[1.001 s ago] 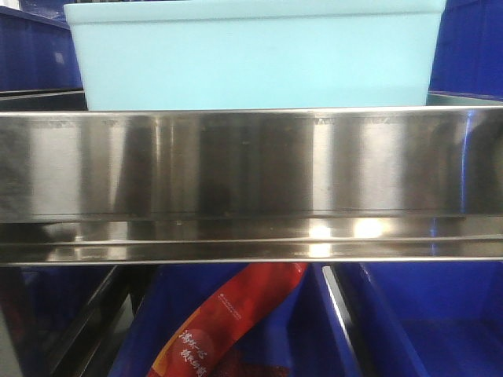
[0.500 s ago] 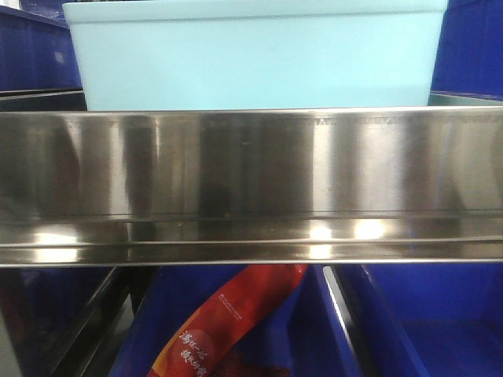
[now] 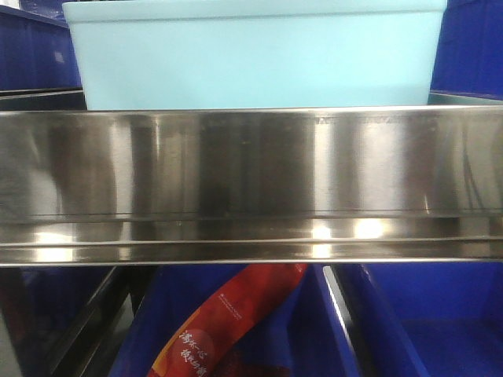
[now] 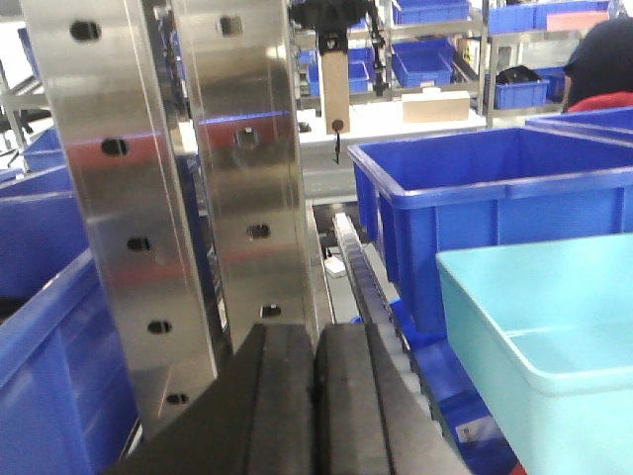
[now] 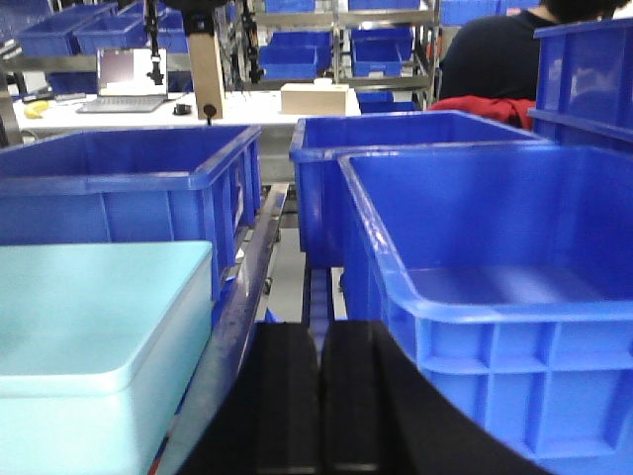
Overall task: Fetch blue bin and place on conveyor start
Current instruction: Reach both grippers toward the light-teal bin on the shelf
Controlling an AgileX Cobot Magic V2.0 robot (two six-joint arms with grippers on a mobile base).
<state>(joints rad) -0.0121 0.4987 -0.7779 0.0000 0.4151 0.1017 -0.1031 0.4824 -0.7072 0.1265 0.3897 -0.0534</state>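
Observation:
The blue bin point(image 3: 255, 59), a pale cyan tub, stands on a shelf behind the steel rail in the front view. In the left wrist view the blue bin point(image 4: 554, 336) lies low on the right, and my left gripper point(image 4: 315, 341) is shut and empty to its left, apart from it. In the right wrist view the blue bin point(image 5: 94, 327) lies low on the left. My right gripper point(image 5: 321, 336) is shut and empty to its right, between it and a dark blue bin. The conveyor start is out of view.
A shiny steel shelf rail point(image 3: 251, 181) crosses the front view, with dark blue bins and a red packet point(image 3: 224, 322) below it. Perforated steel uprights point(image 4: 168, 198) stand left of my left gripper. Dark blue ribbed bins point(image 5: 504, 297) crowd the right side, and another point(image 4: 475, 208) sits behind the cyan tub.
Only the reflections on the steel rail have shifted a little. The blue bin stays in place.

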